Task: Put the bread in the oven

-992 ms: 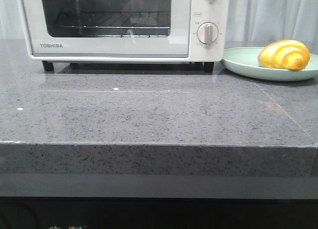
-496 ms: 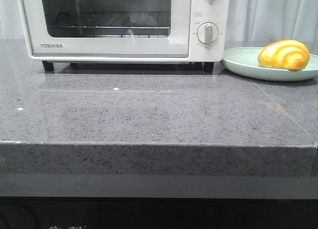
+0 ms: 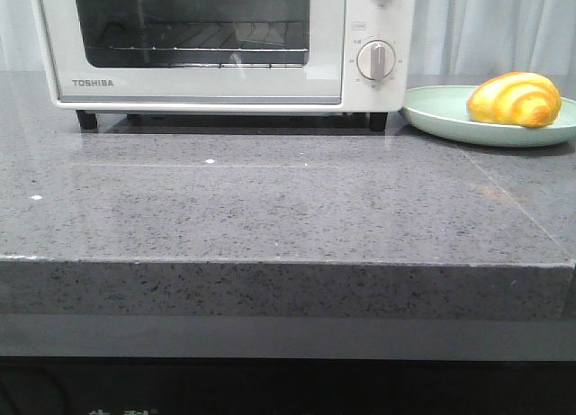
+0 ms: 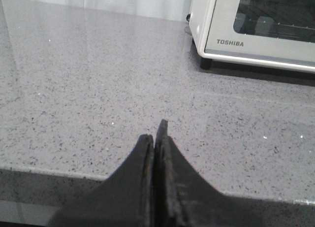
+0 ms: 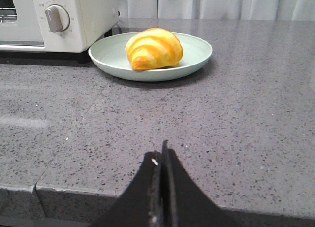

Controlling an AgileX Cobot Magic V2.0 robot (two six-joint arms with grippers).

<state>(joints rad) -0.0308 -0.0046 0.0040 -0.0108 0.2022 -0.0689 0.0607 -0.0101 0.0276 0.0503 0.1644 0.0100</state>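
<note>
The golden-yellow bread (image 3: 515, 99) with orange-brown stripes lies on a pale green plate (image 3: 441, 113) at the back right of the counter; it also shows in the right wrist view (image 5: 153, 48). The white Toshiba oven (image 3: 225, 89) stands at the back with its glass door shut; its corner shows in the left wrist view (image 4: 256, 42). My left gripper (image 4: 156, 133) is shut and empty, over the counter's front edge, well short of the oven. My right gripper (image 5: 160, 150) is shut and empty, near the front edge, well short of the plate (image 5: 197, 54). Neither gripper shows in the front view.
The grey speckled stone counter (image 3: 270, 199) runs from the oven to a front edge (image 3: 270, 264). The oven's dial (image 3: 375, 59) faces forward beside the door. A pale curtain (image 3: 486, 28) hangs behind the plate.
</note>
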